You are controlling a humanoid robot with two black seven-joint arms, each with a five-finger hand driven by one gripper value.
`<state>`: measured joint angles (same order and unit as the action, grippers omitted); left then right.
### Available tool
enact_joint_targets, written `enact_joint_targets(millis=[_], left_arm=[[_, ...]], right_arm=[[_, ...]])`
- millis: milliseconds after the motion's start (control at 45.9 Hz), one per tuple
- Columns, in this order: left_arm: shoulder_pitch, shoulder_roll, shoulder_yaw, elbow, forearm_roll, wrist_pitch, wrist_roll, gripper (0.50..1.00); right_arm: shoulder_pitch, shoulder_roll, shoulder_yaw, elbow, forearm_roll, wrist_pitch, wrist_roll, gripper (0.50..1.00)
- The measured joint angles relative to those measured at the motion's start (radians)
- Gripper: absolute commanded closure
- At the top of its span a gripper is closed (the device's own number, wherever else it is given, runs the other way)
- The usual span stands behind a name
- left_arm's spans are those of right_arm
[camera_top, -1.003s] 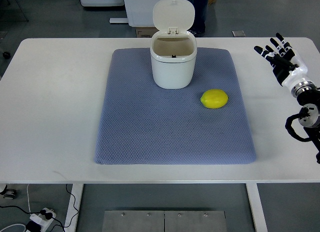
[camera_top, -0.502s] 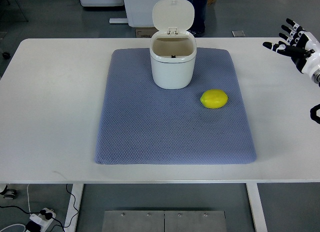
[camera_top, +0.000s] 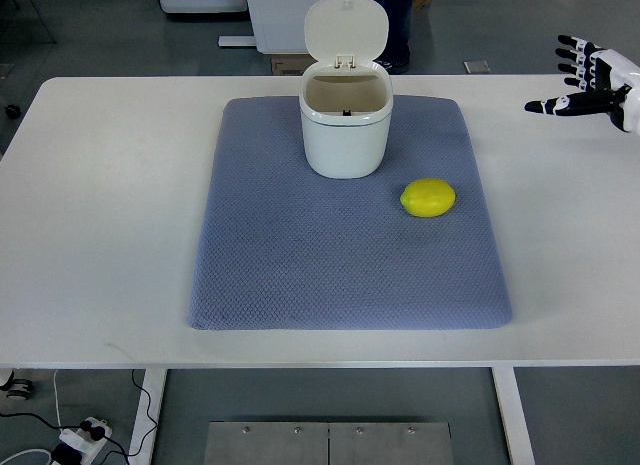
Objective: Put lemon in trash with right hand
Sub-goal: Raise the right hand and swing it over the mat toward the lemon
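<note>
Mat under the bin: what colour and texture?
Blue-grey mat with a fine quilted diamond texture, seen clearly in the top view.

support: white table | directly on it: blue-grey mat, centred

Right hand enters at the desk's far right corner, raised, fingers spread and empty, thumb pointing left.
</note>
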<state>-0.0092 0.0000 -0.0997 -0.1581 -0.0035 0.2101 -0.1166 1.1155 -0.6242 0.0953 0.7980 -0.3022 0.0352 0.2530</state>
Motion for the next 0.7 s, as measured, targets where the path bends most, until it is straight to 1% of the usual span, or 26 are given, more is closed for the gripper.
enact_joint_targets(millis=[218,305,458,589,698], left_arm=[[0.0,0.0,0.0,0.0,0.0,0.0,0.0,0.5],[0.0,0.0,0.0,0.0,0.0,0.0,0.0,0.5],[0.0,0.0,0.0,0.0,0.0,0.0,0.0,0.5],[0.0,0.0,0.0,0.0,0.0,0.0,0.0,0.5],[0.0,0.0,0.0,0.0,0.0,0.0,0.0,0.5]], right_arm=[[0.031,-0.017,-0.053,-0.001,0.0,0.014,-0.004,0.5],[0.062,-0.019,-0.097,0.0,0.0,0.036,-0.002,0.5],[0.135,-0.019,-0.214,0.004,0.0,0.04,-0.001,0.5],[0.201,-0.035,-0.315,0.033,-0.001,0.04,-0.001,0.5],[0.273,-0.047,-0.409,0.079,-0.004,0.04,0.0,0.5]])
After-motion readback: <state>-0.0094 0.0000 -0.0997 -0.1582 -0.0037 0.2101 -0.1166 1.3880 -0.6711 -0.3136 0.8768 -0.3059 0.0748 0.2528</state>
